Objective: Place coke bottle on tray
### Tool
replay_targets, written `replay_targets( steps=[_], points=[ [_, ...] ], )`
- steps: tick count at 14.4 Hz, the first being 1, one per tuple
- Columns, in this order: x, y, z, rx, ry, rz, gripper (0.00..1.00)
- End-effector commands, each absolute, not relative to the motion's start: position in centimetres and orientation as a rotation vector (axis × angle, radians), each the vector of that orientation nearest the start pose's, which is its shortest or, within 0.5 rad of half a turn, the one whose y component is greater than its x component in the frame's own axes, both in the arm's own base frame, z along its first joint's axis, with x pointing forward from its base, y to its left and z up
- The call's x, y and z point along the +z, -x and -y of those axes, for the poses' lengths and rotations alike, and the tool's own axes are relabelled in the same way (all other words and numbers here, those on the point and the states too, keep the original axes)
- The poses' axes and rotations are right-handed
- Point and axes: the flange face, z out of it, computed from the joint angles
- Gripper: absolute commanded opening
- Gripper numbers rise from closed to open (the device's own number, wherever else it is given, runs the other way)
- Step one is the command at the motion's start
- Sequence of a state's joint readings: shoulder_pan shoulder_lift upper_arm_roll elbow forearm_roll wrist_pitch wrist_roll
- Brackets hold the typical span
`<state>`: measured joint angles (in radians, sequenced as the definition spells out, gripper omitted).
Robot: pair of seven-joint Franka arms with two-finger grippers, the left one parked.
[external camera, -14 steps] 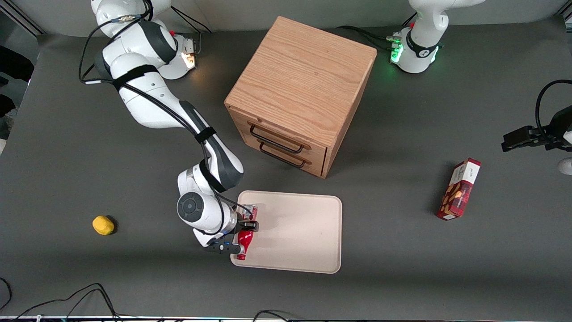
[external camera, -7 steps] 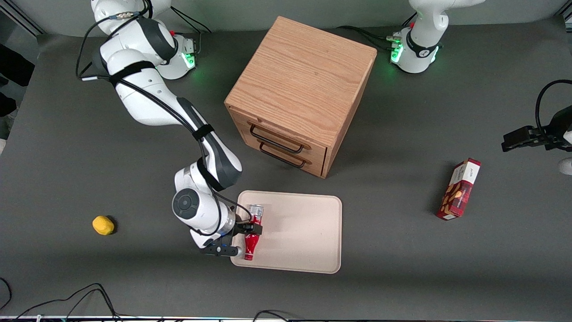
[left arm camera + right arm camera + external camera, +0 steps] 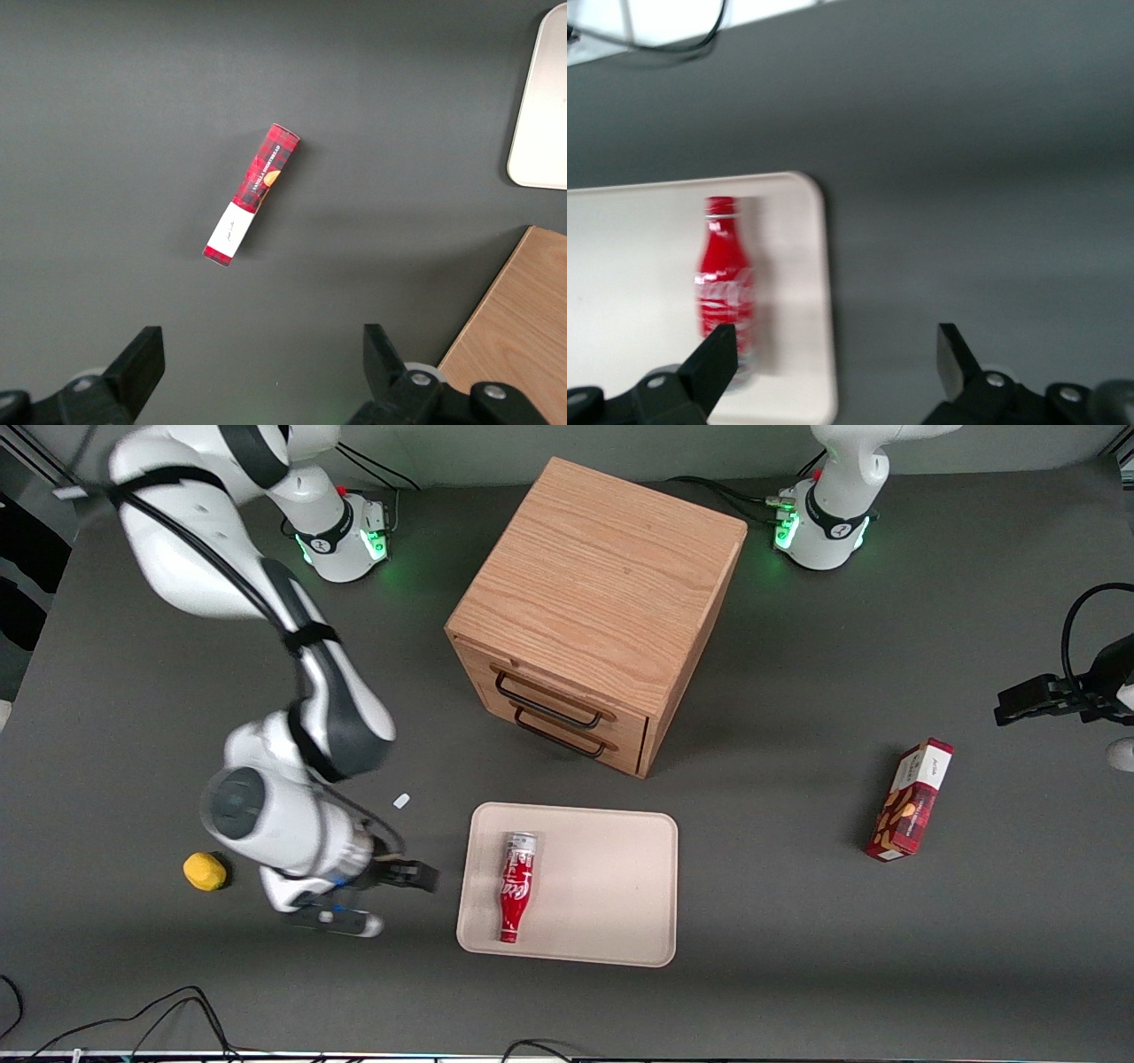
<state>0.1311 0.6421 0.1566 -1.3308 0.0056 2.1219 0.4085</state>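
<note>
Table (image 3: 797,691): dark grey, matte surface
Tray (image 3: 611,886): lies flat on the table, in front of the wooden drawer cabinet (image 3: 594,611)
Snack box (image 3: 912,800): red, toward the parked arm's end
Yellow object (image 3: 205,871): toward the working arm's end
White scrap (image 3: 401,801): small, near the tray
Gripper (image 3: 390,899): above the table, between yellow object and tray, fingers apart, nothing held

The front view looks steeply down over the whole table (image 3: 797,992). Both wrist views face down, close. All three share the tray (image 3: 611,886) (image 3: 537,124) (image 3: 620,266).
</note>
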Motion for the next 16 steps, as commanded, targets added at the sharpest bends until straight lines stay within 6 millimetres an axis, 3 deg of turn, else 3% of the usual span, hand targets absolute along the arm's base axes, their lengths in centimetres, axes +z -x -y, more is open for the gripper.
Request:
replay_targets(
  steps=[1, 5, 6, 8, 12, 16],
  points=[
    [41.4, -66.5, -12.7, -0.170, 3.042, -0.205, 1.00],
    [47.9, -59.5, -6.0, -0.180, 3.105, -0.171, 1.00],
    [49.8, -58.0, -5.3, -0.160, 3.113, -0.158, 1.00],
    [53.6, -55.2, -5.0, -0.102, 3.129, -0.108, 1.00],
    [58.9, -49.6, -4.3, -0.129, 3.131, -0.060, 1.00],
    [62.1, -48.5, -3.2, -0.114, 3.129, -0.085, 1.00]
  ],
)
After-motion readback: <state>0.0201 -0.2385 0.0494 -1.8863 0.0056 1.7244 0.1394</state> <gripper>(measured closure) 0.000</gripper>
